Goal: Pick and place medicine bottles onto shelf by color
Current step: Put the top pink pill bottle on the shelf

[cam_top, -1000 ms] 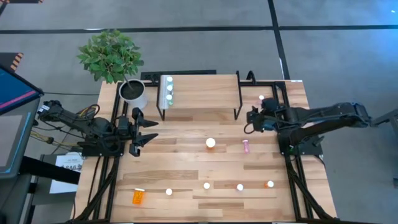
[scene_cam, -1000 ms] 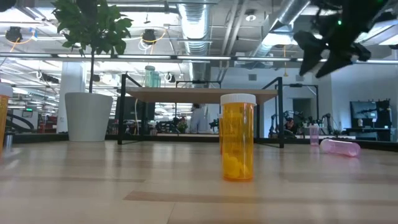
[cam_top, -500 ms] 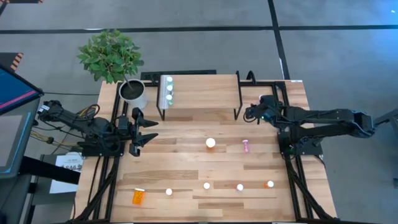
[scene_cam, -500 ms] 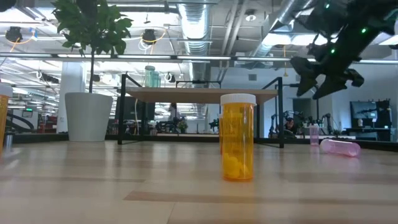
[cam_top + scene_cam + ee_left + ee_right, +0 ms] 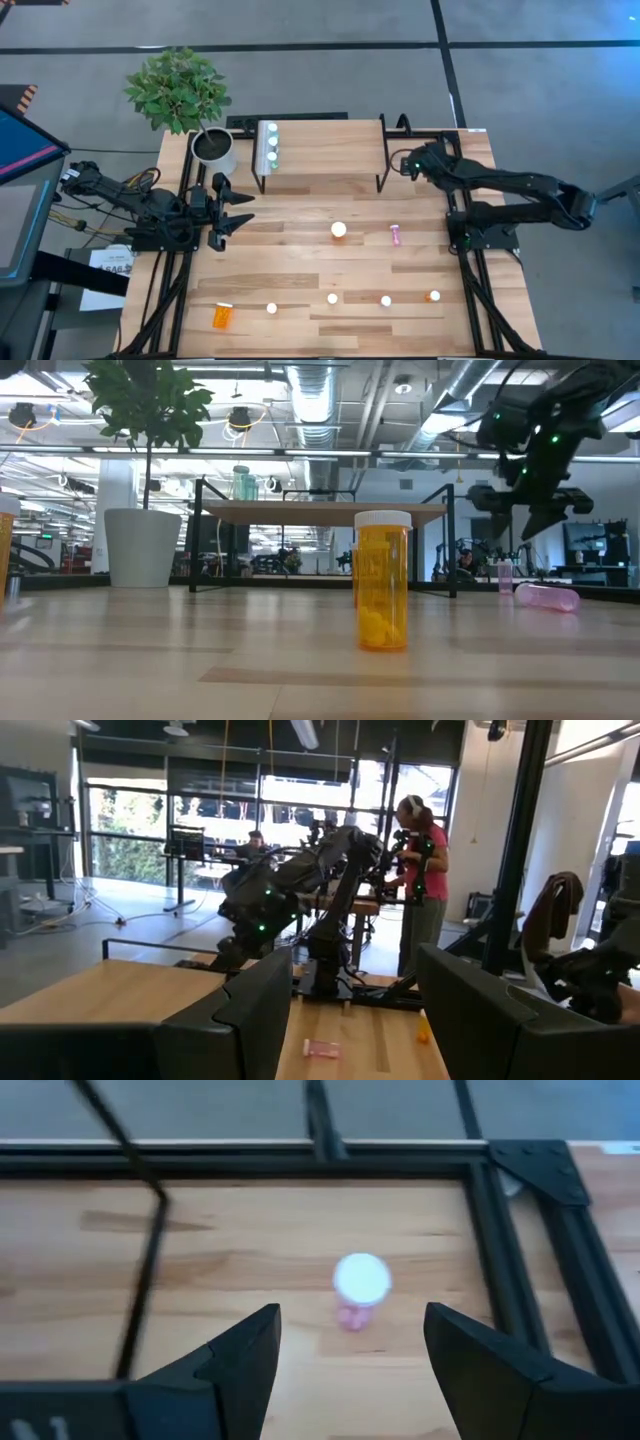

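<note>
On the far half of the wooden table (image 5: 300, 260), seen from above, the shelf (image 5: 325, 148) stands with three white-capped bottles (image 5: 271, 143) lined up along its left end and the rest of its board bare; the plant pot (image 5: 214, 150) sits just off its left leg. The right gripper (image 5: 408, 164) hangs beside the shelf's right legs, close to the table's black frame at the far right corner, fingers spread and carrying nothing. The left gripper (image 5: 240, 208) waits near the left edge, fingers apart and empty. Open board lies between the arms, broken by one upright orange bottle (image 5: 339, 230) and a pink bottle (image 5: 395, 234) on its side; along the near edge stand four more bottles, with a larger orange one (image 5: 222, 316) tipped over at the left. At table height, the upright orange bottle (image 5: 383, 594) fills the middle, its white cap on, the shelf (image 5: 325, 513) behind it, and the toppled pink bottle (image 5: 546, 597) lies at right below the right gripper (image 5: 527, 510). From the left wrist, the left gripper's two dark fingers (image 5: 240, 1020) stand parted. From the right wrist, a small upright pink bottle (image 5: 359, 1288) with a white cap shows between the open fingers (image 5: 240, 1355), on the tabletop inside the black frame, untouched
</note>
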### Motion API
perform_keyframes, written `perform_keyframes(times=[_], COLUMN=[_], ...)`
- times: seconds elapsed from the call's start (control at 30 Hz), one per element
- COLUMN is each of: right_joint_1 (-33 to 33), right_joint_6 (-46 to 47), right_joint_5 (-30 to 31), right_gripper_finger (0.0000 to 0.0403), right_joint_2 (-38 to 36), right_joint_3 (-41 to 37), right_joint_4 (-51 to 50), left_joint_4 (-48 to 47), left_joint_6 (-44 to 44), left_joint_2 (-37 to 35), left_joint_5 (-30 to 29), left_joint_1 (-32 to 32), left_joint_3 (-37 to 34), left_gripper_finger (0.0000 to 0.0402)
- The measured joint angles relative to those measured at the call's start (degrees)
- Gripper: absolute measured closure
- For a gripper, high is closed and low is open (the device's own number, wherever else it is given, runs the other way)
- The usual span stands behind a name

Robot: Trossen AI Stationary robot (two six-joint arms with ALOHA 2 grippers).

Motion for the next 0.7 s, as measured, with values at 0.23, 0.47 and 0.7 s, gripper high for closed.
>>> perform_keyframes(times=[0.23,0.47,0.7], right_joint_1=[-4.13,-8.13,-9.62], right_joint_6=[-6.41,-8.5,-10.57], right_joint_5=[-3.87,-4.92,-5.53], right_gripper_finger=[0.0132,0.0132,0.0134], right_joint_2=[6.6,10.73,11.09], right_joint_3=[0.01,0.07,0.07], right_joint_4=[7.39,9.74,11.53], left_joint_4=[-0.02,-1.05,-1.33], left_joint_6=[0.28,-0.16,-0.29], left_joint_2=[0.0,0.01,0.0], left_joint_5=[-0.01,-0.02,-0.27], left_joint_1=[0.0,0.0,0.02], left_joint_3=[0.0,0.0,0.0], left_gripper_finger=[0.0201,0.0201,0.0201])
